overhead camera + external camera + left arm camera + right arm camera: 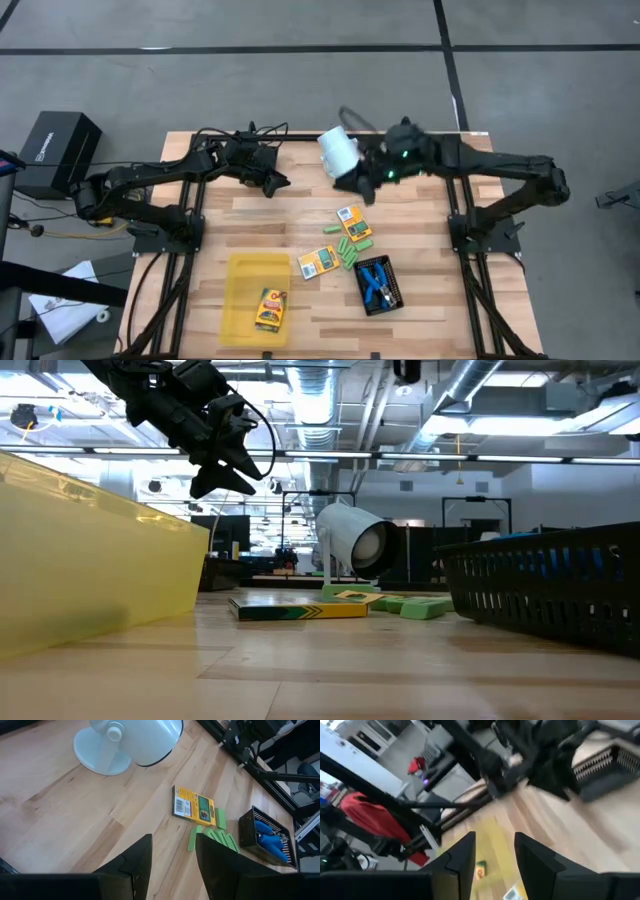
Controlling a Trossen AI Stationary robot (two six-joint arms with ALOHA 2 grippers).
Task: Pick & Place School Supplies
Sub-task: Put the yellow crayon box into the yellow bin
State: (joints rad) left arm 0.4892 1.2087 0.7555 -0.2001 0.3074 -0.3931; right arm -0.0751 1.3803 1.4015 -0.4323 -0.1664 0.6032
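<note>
School supplies lie in a loose cluster on the wooden table at about 5 o'clock from the table's middle: one orange-yellow box just beside the green oblong pieces, a second orange-yellow box at 8 o'clock of those pieces, and the blue-handled tools inside a black mesh tray. A third box rests in the yellow tray at about 7 o'clock. The right gripper hangs at 12 o'clock of the cluster, well above the nearest box, beside the tipped white cup; its own wrist view shows the fingers parted with nothing between them. The left gripper hovers at 10 o'clock of the cluster, well apart from it, its fingers spread and empty.
</note>
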